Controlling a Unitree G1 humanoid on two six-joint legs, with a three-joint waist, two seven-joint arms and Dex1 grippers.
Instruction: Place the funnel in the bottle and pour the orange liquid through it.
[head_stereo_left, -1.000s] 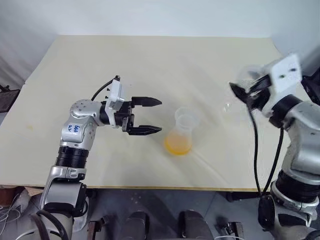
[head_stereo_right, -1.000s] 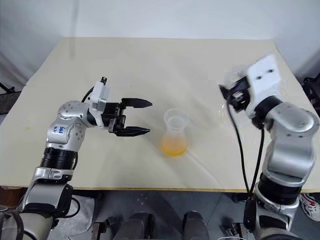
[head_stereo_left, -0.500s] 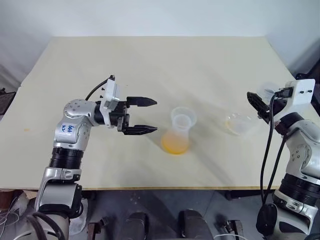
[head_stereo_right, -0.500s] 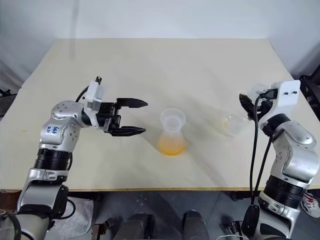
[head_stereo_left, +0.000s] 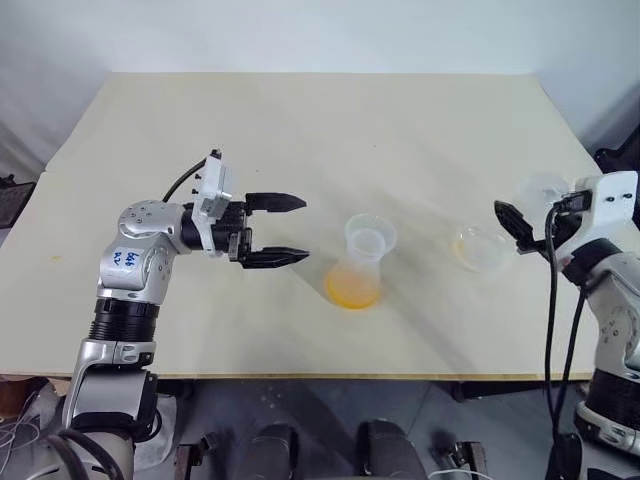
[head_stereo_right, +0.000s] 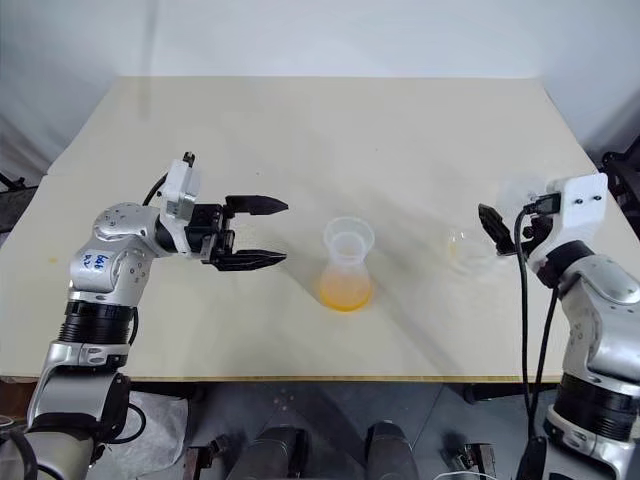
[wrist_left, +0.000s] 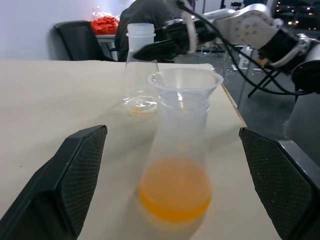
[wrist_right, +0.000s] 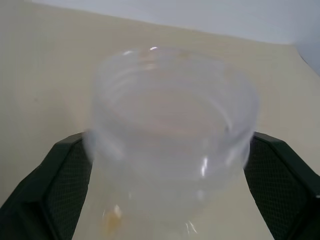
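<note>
The left gripper (head_stereo_left: 288, 229), jaws wide and empty, sits left of centre in the head view, beside the clear conical bottle (head_stereo_left: 361, 265) holding orange liquid (head_stereo_left: 354, 289) with the clear funnel (head_stereo_left: 370, 237) seated. At right, the right gripper (head_stereo_left: 515, 222) stands open around a larger clear flask (head_stereo_left: 487, 245). In the left wrist view the bottle (wrist_left: 177, 165) stands centre between black fingers (wrist_left: 75, 175).

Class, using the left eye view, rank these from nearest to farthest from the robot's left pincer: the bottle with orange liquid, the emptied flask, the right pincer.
1. The bottle, mid-table, just beyond the left pincer.
2. The emptied flask, farther right.
3. The right pincer, at the flask, near the right edge.
</note>
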